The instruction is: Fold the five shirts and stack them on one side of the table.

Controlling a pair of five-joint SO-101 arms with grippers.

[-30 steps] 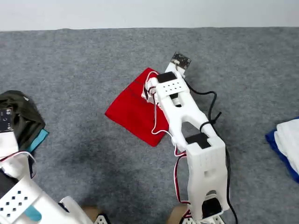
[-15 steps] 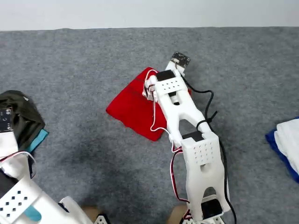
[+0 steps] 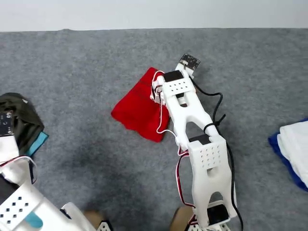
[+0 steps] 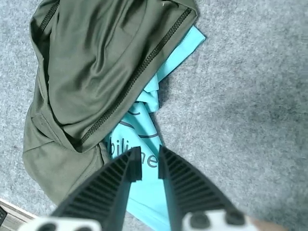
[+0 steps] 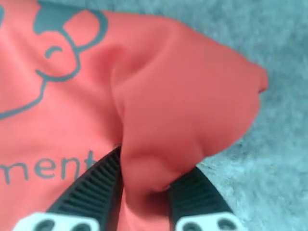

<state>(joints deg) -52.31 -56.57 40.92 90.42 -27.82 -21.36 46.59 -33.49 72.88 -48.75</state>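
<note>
Two shirts lie heaped at the table's point(image 3: 86, 62) left edge, an olive-green shirt point(image 4: 96, 72) on top of a teal shirt point(image 4: 144, 139). The left gripper point(image 4: 144, 166) hangs over them, its fingers only narrowly apart and holding nothing. At the centre lies the red shirt point(image 3: 137, 108), partly folded. At its right side, the right gripper point(image 5: 149, 166) has its fingers clamped on a raised fold of the cloth. At the right edge, a white shirt point(image 3: 296, 144) rests on a blue shirt point(image 3: 283, 155).
</note>
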